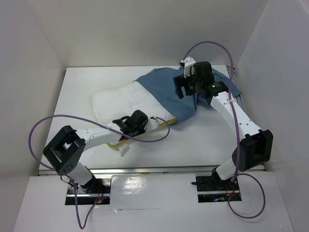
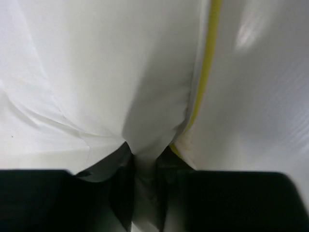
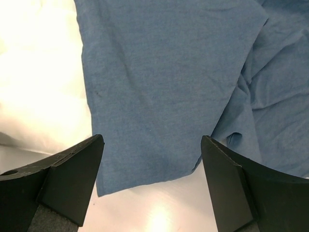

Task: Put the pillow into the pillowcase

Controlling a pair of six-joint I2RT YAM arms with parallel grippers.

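The white pillow [image 1: 120, 99] lies left of centre, its right part under the dusty-blue pillowcase [image 1: 166, 94]. Its yellow strip [image 1: 161, 125] runs along the near edge. My left gripper [image 1: 126, 124] is shut on the pillow's near edge; the left wrist view shows white pillow cloth [image 2: 145, 145] pinched between the jaws beside the yellow strip [image 2: 205, 72]. My right gripper [image 1: 186, 87] hovers open above the pillowcase. In the right wrist view the pillowcase [image 3: 164, 87] lies flat below the wide-open gripper [image 3: 152, 164], its near hem on the table, with the pillow [image 3: 38, 82] at left.
White walls enclose the white table [image 1: 203, 140] on three sides. A purple cable [image 1: 145, 137] of the left arm loops over the table in front of the pillow. The right arm reaches over the pillowcase's right side.
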